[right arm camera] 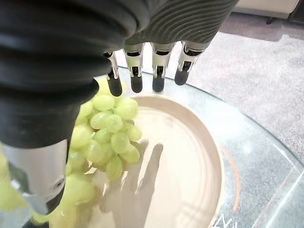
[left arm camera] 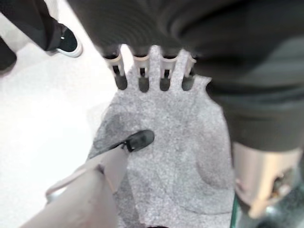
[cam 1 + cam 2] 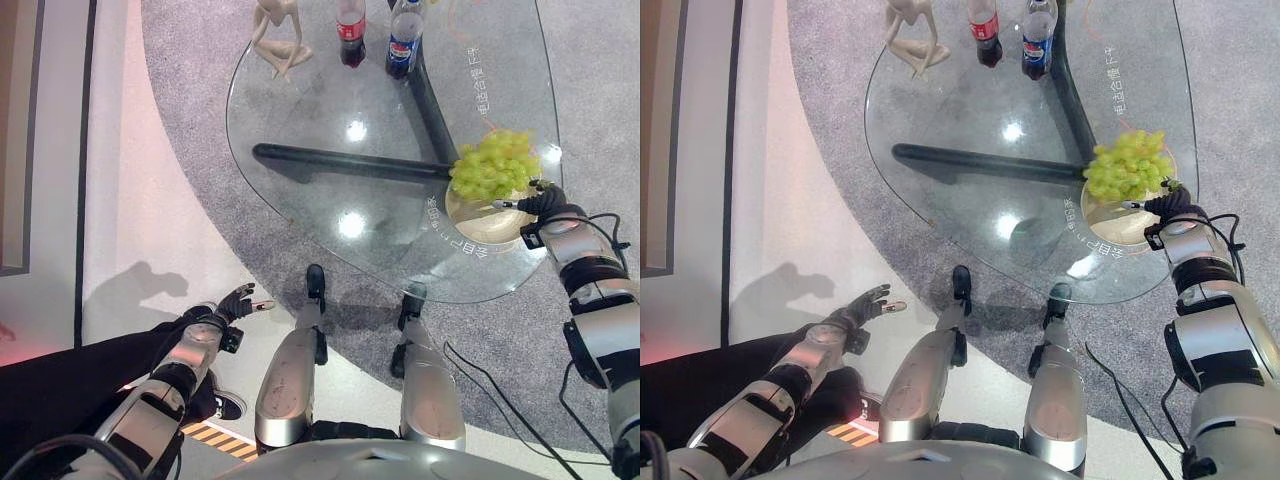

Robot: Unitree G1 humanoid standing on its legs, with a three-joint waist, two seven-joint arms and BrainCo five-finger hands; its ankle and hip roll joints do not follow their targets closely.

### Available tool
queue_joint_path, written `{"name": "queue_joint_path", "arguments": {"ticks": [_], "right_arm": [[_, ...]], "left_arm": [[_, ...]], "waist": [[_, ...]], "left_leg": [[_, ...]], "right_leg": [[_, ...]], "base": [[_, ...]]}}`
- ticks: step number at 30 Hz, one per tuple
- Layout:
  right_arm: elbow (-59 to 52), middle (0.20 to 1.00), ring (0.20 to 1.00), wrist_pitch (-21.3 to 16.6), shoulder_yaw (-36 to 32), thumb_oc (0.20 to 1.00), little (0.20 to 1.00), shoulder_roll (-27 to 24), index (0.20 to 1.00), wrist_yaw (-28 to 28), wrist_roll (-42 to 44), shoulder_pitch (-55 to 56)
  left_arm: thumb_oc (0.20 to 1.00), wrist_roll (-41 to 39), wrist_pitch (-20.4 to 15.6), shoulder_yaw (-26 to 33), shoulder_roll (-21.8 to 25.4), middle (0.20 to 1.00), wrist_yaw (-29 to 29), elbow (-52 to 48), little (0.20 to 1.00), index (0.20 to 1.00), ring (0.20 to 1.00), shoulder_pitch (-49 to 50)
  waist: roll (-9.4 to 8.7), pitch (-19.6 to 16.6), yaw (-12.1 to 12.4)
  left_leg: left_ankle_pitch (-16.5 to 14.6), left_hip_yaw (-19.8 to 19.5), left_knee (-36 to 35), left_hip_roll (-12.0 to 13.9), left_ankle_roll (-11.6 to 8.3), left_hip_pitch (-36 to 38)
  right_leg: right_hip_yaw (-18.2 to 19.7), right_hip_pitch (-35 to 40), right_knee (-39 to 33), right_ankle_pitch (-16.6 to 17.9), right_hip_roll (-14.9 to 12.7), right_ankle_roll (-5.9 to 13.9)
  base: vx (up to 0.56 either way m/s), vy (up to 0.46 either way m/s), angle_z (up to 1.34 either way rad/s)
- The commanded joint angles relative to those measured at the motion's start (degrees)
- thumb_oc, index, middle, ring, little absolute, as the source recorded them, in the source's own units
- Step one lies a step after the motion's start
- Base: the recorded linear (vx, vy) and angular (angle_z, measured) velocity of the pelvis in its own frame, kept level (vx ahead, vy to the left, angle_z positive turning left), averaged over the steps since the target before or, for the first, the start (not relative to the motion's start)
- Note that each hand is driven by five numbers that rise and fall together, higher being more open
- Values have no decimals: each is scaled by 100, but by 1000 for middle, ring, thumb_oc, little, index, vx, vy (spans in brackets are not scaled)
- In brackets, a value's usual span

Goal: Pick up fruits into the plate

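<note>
A bunch of green grapes [image 3: 494,165] lies on the far side of a tan plate [image 3: 487,228] at the right edge of the rounded triangular glass table [image 3: 330,120]. My right hand [image 3: 545,203] hovers just beside the plate on its right. In the right wrist view its fingers [image 1: 137,71] are straight above the plate [image 1: 190,156], and the grapes [image 1: 107,133] sit between them and the thumb, with nothing gripped. My left hand [image 3: 236,303] hangs low to the left, away from the table, its fingers [image 2: 142,71] spread and open above the floor.
Two soft-drink bottles [image 3: 351,32] [image 3: 404,40] and a beige figurine [image 3: 278,35] stand at the table's far edge. A dark frame bar [image 3: 340,160] runs under the glass. A person's dark trouser leg and shoe [image 3: 228,405] are close to my left arm.
</note>
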Motion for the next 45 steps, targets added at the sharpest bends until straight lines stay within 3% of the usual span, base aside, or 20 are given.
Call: {"name": "queue_joint_path", "arguments": {"ticks": [1, 17, 25, 31, 36, 41, 45], "right_arm": [[155, 1000, 1000, -124, 220, 1000, 1000, -68, 1000, -203, 32, -234], [-209, 1000, 1000, -538, -132, 1000, 1000, 621, 1000, -287, 281, 1222], [-289, 1000, 1000, -712, -256, 1000, 1000, 1007, 1000, -340, 653, 1757], [-351, 1000, 1000, -1357, -634, 1000, 1000, 1622, 1000, 216, 1674, 2814], [21, 1000, 1000, -1543, -856, 1000, 1000, 2386, 1000, 876, 2349, 3647], [515, 1000, 1000, -1418, -1025, 1000, 1000, 2778, 1000, 1331, 2641, 4096], [860, 1000, 1000, -1254, -1043, 1000, 1000, 2955, 1000, 1362, 1951, 4428]], "left_arm": [[1000, -13, 18, -200, -27, 1000, 16, 325, 1000, 1000, 1000, -263], [1000, 77, 69, 30, -204, 1000, 36, 757, 1000, 1000, 1000, -35], [1000, 132, 98, 113, -285, 1000, -2, 922, 1000, 1000, 1000, 10], [1000, 205, 154, 325, -461, 1000, -127, 1081, 1000, 1000, 1000, 392], [1000, 245, 266, 618, -720, 1000, -84, 1347, 1000, 1000, 1000, 810], [1000, 115, 365, 918, -964, 1000, -63, 1593, 1000, 1000, 1000, 1101], [1000, 201, 404, 1107, -1135, 1000, -54, 1739, 1000, 1000, 1000, 1344]], "waist": [[-294, -81, 66], [-712, -607, -9], [-832, -824, -22], [-919, -1181, -48], [-954, -1568, -105], [-922, -1905, -149], [-872, -2127, -221]], "left_leg": [[-947, 128, 121, -214, 36, 186], [-1086, 333, 79, -70, 35, 597], [-1141, 324, 85, -51, 48, 760], [-1204, 303, 89, -60, 62, 1014], [-1263, 321, 79, -76, 75, 1277], [-1347, 356, 63, -106, 97, 1546], [-1433, 402, 47, -135, 134, 1775]], "right_leg": [[95, -601, 975, -680, -107, 8], [118, -130, 659, -545, -101, 100], [135, 102, 595, -572, -65, 80], [161, 409, 509, -599, -66, 83], [183, 713, 412, -630, -69, 79], [201, 984, 363, -680, -72, 74], [260, 1196, 332, -733, -76, 68]], "base": [[-12, 7, 10], [11, 21, 1], [4, 0, 0], [78, 8, 0], [136, 31, -6], [155, 63, -6], [122, 79, -13]]}}
